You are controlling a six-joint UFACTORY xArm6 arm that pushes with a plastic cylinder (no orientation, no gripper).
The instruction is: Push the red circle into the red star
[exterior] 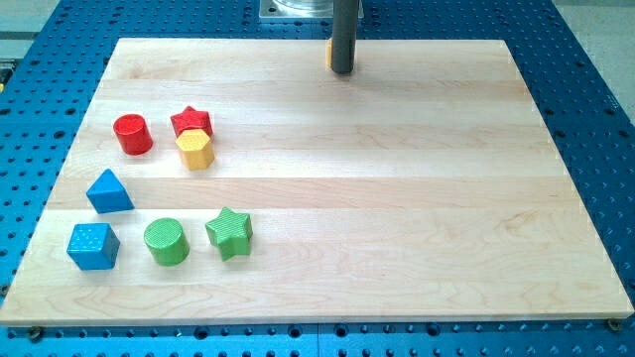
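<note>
The red circle [132, 134] stands on the wooden board at the view's left. The red star [191, 122] is just to its right, with a small gap between them. A yellow hexagon [195, 150] touches the star's lower side. My tip [342, 70] is at the view's top centre, far to the right of and above both red blocks. A small yellow block [328, 55] peeks out from behind the rod on its left side; its shape is hidden.
A blue triangle [108, 190], a blue cube [93, 245], a green circle [166, 241] and a green star [229, 233] sit at the lower left. The board [397, 198] lies on a blue perforated table.
</note>
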